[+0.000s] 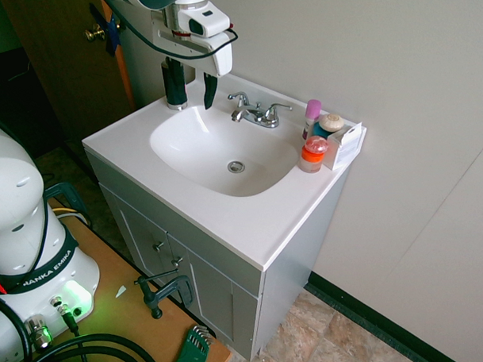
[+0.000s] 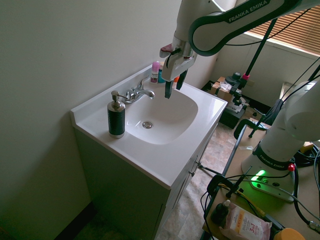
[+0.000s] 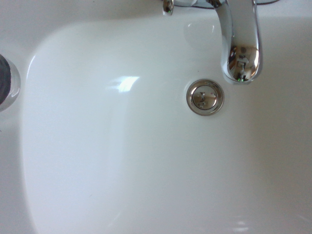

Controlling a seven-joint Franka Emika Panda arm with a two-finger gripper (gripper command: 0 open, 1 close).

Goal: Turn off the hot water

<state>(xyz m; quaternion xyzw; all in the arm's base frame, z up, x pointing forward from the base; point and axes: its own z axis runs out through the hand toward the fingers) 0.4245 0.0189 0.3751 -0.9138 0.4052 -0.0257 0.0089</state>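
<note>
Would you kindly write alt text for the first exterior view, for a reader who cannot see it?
A white robot arm's open gripper hangs above the back left of a white basin, left of the chrome faucet and its left-hand lever. No water runs. A dark soap dispenser stands behind the gripper, and small toiletries cluster on the counter's right.

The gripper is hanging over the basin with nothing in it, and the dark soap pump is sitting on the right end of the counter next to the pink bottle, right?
Not quite. The soap pump stands on the opposite end of the counter from the pink bottle, on the other side of the faucet, as the first exterior view shows. The gripper does hang empty over the basin.
</note>
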